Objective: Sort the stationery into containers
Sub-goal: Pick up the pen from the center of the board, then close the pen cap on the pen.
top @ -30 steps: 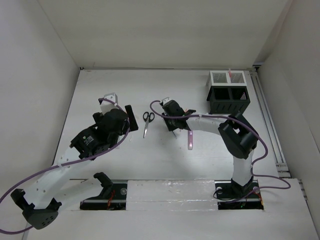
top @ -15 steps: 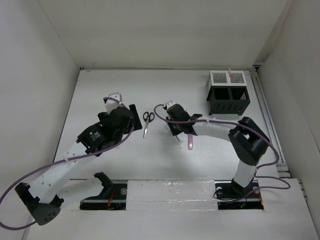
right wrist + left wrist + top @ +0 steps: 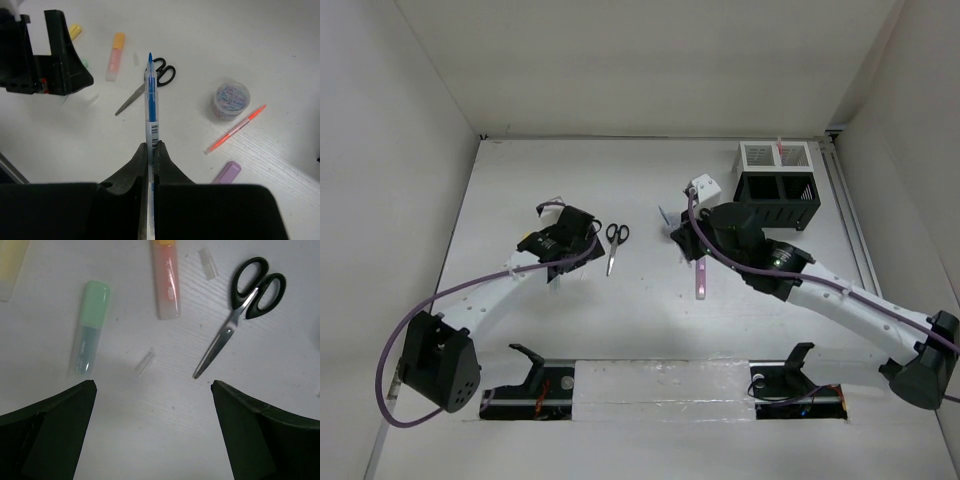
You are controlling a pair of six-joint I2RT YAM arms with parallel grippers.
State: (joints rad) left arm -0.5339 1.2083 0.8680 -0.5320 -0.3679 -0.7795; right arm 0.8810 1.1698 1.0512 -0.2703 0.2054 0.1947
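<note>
My right gripper (image 3: 152, 146) is shut on a blue pen (image 3: 151, 100) and holds it above the table; in the top view this gripper (image 3: 682, 236) is at mid-table. Below it lie black-handled scissors (image 3: 150, 82), an orange pen (image 3: 235, 129) and a purple highlighter (image 3: 227, 172). My left gripper (image 3: 153, 390) is open and empty above the table, left of the scissors (image 3: 615, 245). Ahead of it lie a green highlighter (image 3: 90, 335), an orange highlighter (image 3: 166, 282) and the scissors (image 3: 245, 305). The black mesh organiser (image 3: 777, 200) and the white box (image 3: 775, 157) stand at the back right.
A small round tub of paper clips (image 3: 231, 97) stands near the orange pen. A yellow highlighter (image 3: 12, 265) lies at the far left. Two small clear bits (image 3: 145, 362) lie among the highlighters. White walls close in the table on three sides.
My right arm has swung out to the right and lifted the blue pen. My left arm has lowered its gripper over the highlighters beside the scissors.
</note>
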